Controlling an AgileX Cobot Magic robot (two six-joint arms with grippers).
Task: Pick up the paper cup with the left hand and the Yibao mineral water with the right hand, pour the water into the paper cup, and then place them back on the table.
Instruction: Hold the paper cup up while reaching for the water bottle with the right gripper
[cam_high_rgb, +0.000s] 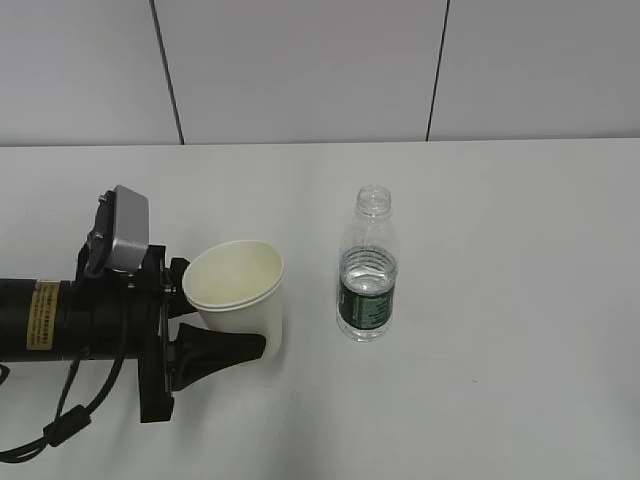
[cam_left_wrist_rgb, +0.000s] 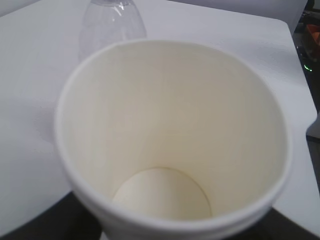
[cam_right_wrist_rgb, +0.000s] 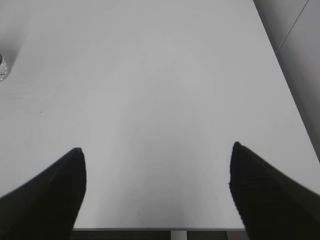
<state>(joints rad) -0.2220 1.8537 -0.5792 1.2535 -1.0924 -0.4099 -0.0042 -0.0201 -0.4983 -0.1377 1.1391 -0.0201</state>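
The paper cup (cam_high_rgb: 240, 295) is off-white, open-topped and empty, and leans slightly. My left gripper (cam_high_rgb: 232, 318) comes in from the left on the black arm with the yellow sticker and is shut on the cup's lower body. One finger (cam_high_rgb: 225, 350) lies along the cup's near side. In the left wrist view the cup (cam_left_wrist_rgb: 170, 135) fills the frame. The Yibao mineral water (cam_high_rgb: 367, 268) stands upright and uncapped to the right of the cup, apart from it; its clear top also shows in the left wrist view (cam_left_wrist_rgb: 112, 22). My right gripper (cam_right_wrist_rgb: 156, 155) is open over bare table (cam_right_wrist_rgb: 150, 75), away from the bottle.
The white table (cam_high_rgb: 500, 250) stretches to a grey panelled wall at the back. In the right wrist view the table's near edge (cam_right_wrist_rgb: 150, 229) lies just below the fingers, and its right edge runs along the grey wall.
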